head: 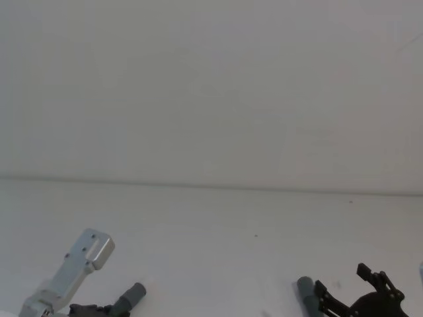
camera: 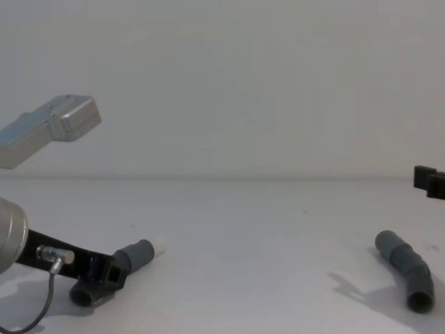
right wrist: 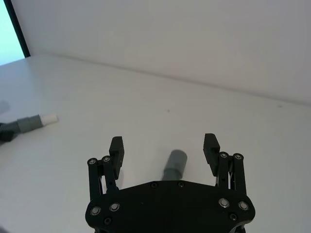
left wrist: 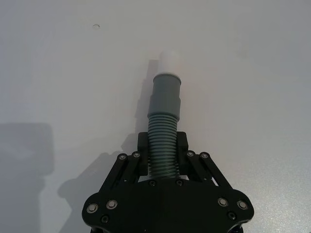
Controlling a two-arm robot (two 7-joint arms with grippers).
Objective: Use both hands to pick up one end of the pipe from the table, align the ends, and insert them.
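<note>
One pipe piece point(left wrist: 164, 121) has a narrow white tip point(left wrist: 168, 60) and a ribbed part. My left gripper point(left wrist: 163, 145) is shut on that ribbed part, and the tip points away from it. In the chest view this pipe piece point(camera: 135, 256) sits low at the table point(camera: 229, 236), in my left gripper point(camera: 104, 273). The other pipe piece point(camera: 407, 270), with the grey open socket, lies on the table at the right. My right gripper point(right wrist: 164, 144) hangs open short of that second pipe piece point(right wrist: 174, 165), tilted nearly sideways and with no contact.
A plain wall rises behind the table's far edge point(head: 211, 187). The left arm's silver link point(camera: 52, 125) stands over the left side. White surface point(head: 218, 257) lies free between the two pieces.
</note>
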